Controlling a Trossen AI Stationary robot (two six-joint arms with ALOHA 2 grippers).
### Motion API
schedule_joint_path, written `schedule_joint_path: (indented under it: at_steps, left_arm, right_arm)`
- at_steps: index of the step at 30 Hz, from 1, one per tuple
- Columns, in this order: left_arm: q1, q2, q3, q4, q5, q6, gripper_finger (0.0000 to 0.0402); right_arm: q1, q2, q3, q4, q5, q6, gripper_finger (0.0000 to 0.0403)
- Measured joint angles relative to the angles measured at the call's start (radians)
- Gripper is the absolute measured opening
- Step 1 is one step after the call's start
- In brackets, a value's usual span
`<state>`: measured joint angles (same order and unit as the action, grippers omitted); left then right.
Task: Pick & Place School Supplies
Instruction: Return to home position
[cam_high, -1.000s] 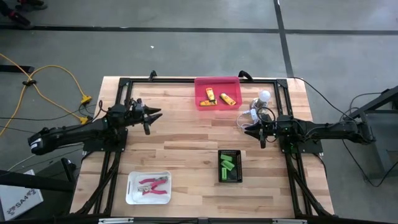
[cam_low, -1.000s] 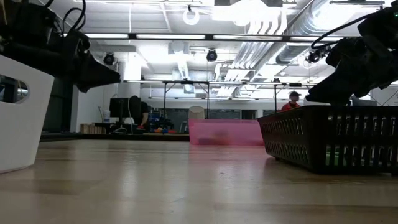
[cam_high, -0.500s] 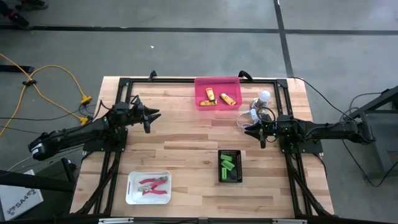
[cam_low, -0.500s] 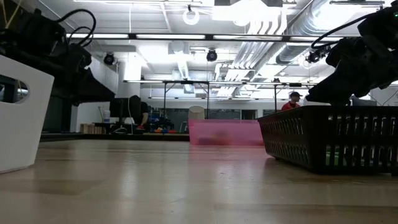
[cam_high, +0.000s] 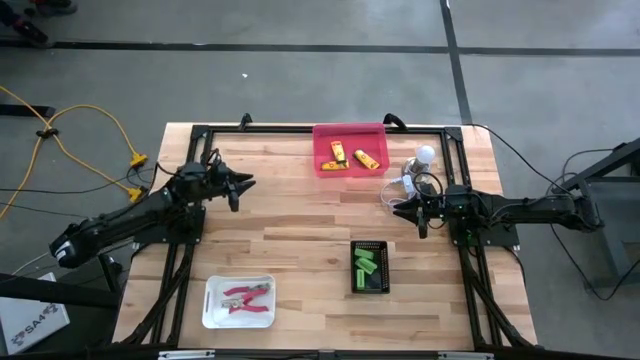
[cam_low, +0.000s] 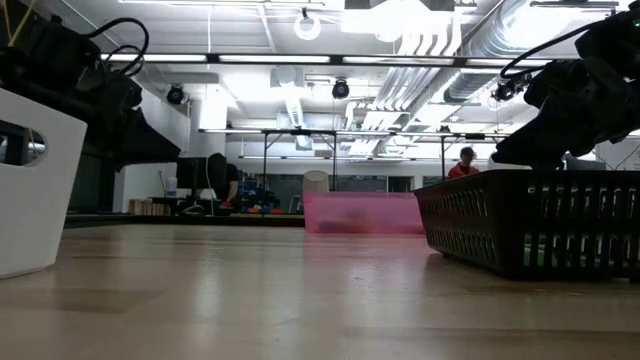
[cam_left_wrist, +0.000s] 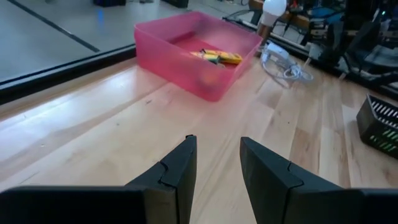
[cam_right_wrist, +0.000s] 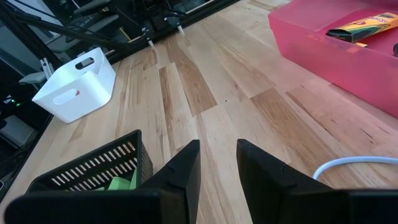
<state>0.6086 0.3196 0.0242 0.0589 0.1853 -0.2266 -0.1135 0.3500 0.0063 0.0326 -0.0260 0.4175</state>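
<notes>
So everything's sorted right now: the green blocks (cam_high: 364, 268) sit in the black bin (cam_high: 371, 245) toward the table's (cam_high: 300, 230) near-right part, the yellow-orange pieces (cam_high: 352, 156) lie in the pink bin (cam_high: 322, 165) at the far edge, and the pink-handled tools (cam_high: 245, 298) are in the white bin (cam_high: 210, 315) at the near left

Left gripper (cam_high: 240, 187) hovers over bare wood on the left side, pointing toward the pink bin, well apart from all three bins. Its fingers have a small gap and nothing between them

Right gripper (cam_high: 405, 210) hangs over the right side, just beside the white bulb (cam_high: 426, 152) and its coiled cable (cam_high: 400, 188), with the black bin near it. Same deal there: fingers slightly apart, empty
</notes>
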Motion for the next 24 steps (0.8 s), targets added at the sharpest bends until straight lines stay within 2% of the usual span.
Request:
schedule_joint_path:
  at_steps: [10,24]
  left_arm:
    - [-0.039,-0.148,0.002,-0.063,-0.050,-0.017,0.0120]
    - [-0.231,-0.236,0.002,-0.072,-0.035,0.011,0.0120]
  right_arm:
    - [0.000,0.000,0.000,0.000,0.000,0.000,0.0093]
    - [0.000,0.000,0.000,0.000,0.000,0.000,0.0093]
